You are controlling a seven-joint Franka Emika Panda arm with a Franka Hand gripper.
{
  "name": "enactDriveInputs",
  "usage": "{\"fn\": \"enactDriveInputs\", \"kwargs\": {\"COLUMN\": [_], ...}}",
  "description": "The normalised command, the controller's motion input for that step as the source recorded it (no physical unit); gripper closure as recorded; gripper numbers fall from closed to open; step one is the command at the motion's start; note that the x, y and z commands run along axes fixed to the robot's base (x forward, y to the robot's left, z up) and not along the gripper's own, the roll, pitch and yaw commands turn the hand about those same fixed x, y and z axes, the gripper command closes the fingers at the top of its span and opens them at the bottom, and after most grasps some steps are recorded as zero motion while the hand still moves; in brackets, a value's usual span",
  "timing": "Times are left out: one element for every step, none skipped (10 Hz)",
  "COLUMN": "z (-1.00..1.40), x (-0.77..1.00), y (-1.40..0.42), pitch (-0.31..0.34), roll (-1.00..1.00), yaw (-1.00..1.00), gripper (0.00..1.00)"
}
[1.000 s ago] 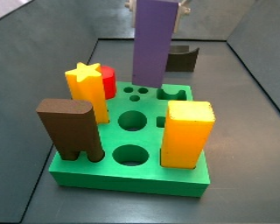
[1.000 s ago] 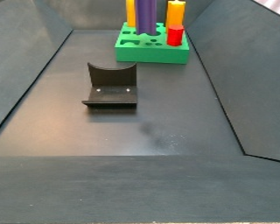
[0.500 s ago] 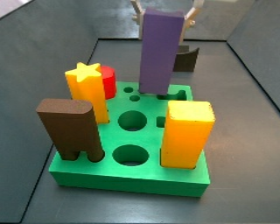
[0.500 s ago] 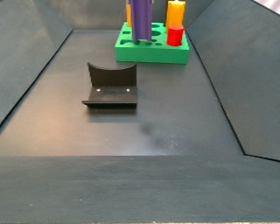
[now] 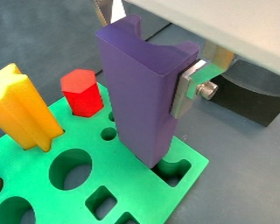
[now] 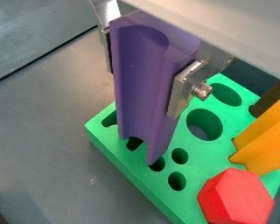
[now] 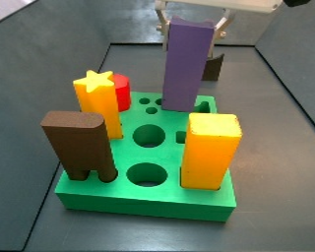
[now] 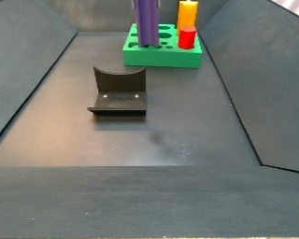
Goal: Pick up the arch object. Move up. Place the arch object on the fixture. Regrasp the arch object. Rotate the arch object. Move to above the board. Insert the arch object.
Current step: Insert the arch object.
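Now gripper (image 5: 149, 54) clamping upright arch object (image 5: 140, 96), over board (image 5: 184, 188)

No readable text, label, brand or number shows on anything.

Dark grey floor (image 8: 152, 140) enclosed by sloping dark grey walls (image 8: 271, 84)

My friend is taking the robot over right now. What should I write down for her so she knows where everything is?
Gripper: over the board's far edge, shut on the arch object, fingers clamped near its top.
Arch object: upright, lower end above the board, still off to the side of its slot, toward the three small holes.
Fixture: bare, on the floor apart from the board.
Done: pickup, fixture stop, regrasp, rotation, move to the board.
Left: line the arch object up with its slot, push it down, then let go.
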Motion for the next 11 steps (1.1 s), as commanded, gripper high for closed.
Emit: {"fn": "enactDriveInputs", "kwargs": {"z": [-0.33,-0.32,-0.39,-0.43,-0.38,-0.43,-0.47,-0.53,-0.46,-0.38,-0.46], "x": [0.79,0.80,0.73,0.63,0.29,0.07,0.10,0.18,0.25,0.11,0.00], "y": [0.00,0.00,0.00,0.00,0.00,0.00,0.00,0.00,0.00,0.00,0.00], "pitch": [0.093,0.093,0.033,0.000,-0.137,-0.250,-0.239,-0.206,-0.117,-0.013,-0.057], "roll": [-0.02,-0.03,-0.01,0.00,-0.06,-0.07,-0.01,0.00,0.00,0.02,0.00], "yaw": [0.00,0.00,0.00,0.00,0.00,-0.07,-0.01,0.00,0.00,0.00,0.00], "gripper": [1.00,1.00,1.00,1.00,1.00,1.00,1.00,1.00,1.00,1.00,1.00]}}
